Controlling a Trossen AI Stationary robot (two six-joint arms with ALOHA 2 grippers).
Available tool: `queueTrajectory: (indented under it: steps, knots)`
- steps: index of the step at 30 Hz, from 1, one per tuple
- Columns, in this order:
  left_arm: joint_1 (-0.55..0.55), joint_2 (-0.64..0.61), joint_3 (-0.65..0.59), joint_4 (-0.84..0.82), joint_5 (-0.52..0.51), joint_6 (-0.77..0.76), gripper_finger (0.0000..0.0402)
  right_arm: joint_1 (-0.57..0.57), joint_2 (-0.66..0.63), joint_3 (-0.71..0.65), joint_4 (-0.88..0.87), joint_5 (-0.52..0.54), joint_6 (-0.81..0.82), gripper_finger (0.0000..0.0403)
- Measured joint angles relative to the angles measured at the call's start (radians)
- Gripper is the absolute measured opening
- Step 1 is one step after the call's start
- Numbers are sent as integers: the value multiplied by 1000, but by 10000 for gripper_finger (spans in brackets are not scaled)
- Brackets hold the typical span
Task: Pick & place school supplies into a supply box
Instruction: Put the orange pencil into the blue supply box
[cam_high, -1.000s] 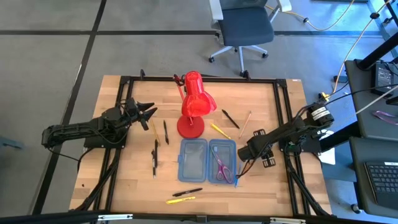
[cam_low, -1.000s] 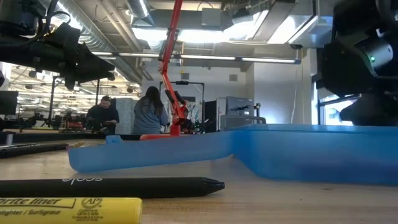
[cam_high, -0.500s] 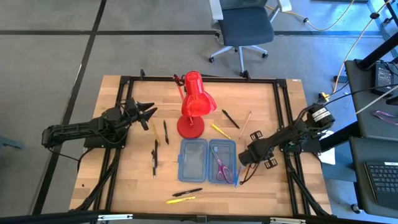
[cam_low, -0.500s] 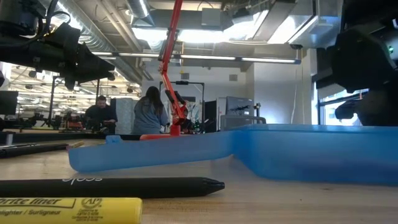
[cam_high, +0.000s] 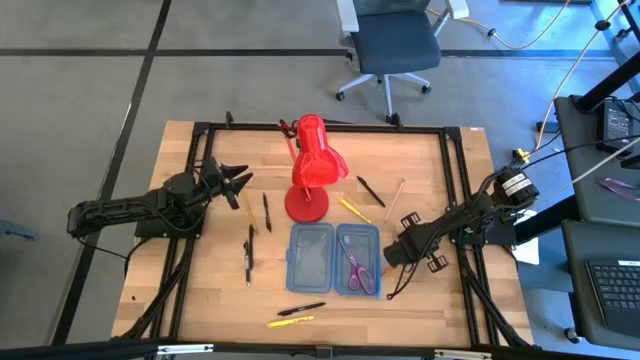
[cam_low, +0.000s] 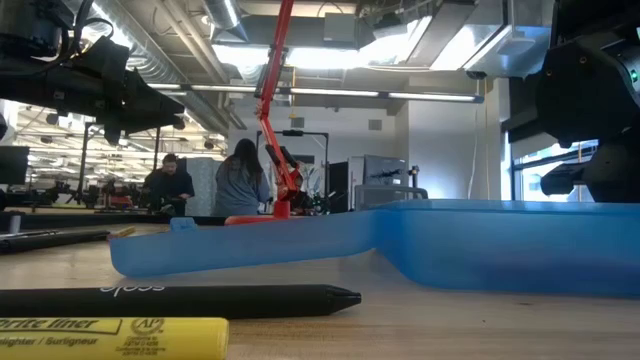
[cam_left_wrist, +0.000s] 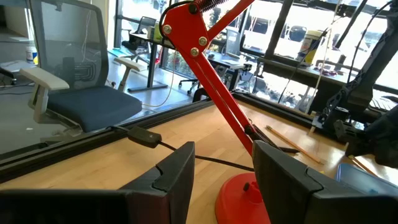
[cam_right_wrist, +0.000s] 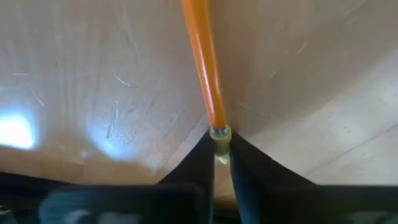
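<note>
Now your right gripper (cam_high: 386, 252) sits low at the table, just off the right edge of the supply box (cam_high: 334, 258); its fingers (cam_right_wrist: 202, 163) are pinched together on the end of an orange pencil (cam_right_wrist: 204, 68), which runs straight out ahead of them just over the wood.

The supply box lies open and flat in the middle of the table (cam_high: 420, 160), both blue halves side by side; the purple-handled scissors (cam_high: 357, 270) lie in the right half, and the left half shows bare plastic; from the low camera you get its blue wall (cam_low: 300, 245) running across the frame.

Around it the supplies lie scattered; a black pen (cam_high: 301, 309) and a yellow highlighter (cam_high: 290, 322) lie near the front edge, below the box; two dark pens (cam_high: 249, 250) and another (cam_high: 267, 212) lie to the box's left; a black pen (cam_high: 370, 191), a yellow one (cam_high: 353, 209) and a wood-tone pencil (cam_high: 394, 200) lie behind the box's right half.

The red desk lamp (cam_high: 313, 170) stands just behind the box.

Your left gripper (cam_high: 236, 182) hangs over the table's left side, well apart from the box; its fingers (cam_left_wrist: 177, 171) stand spread, holding nothing.
</note>
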Motion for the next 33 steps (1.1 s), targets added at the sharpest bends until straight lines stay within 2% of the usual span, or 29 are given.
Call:
queueTrajectory:
  steps: [5, 11, 19, 24, 33]
  knots:
    - [0, 0, 0, 0, 0, 0, 155, 3, 1, 6, -19, -27, 54, 33]
    - [0, 0, 0, 0, 0, 0, 155, 39, 0, 54, -70, -110, 88, 34]
    - [0, 0, 0, 0, 3, 0, 155, 90, -1, 93, -90, -244, 261, 32]
    - [0, 0, 0, 0, 3, 0, 155, 148, -2, 92, -111, -342, 372, 32]
    - [0, 0, 0, 0, 3, 0, 155, 288, -2, 93, -125, -435, 549, 34]
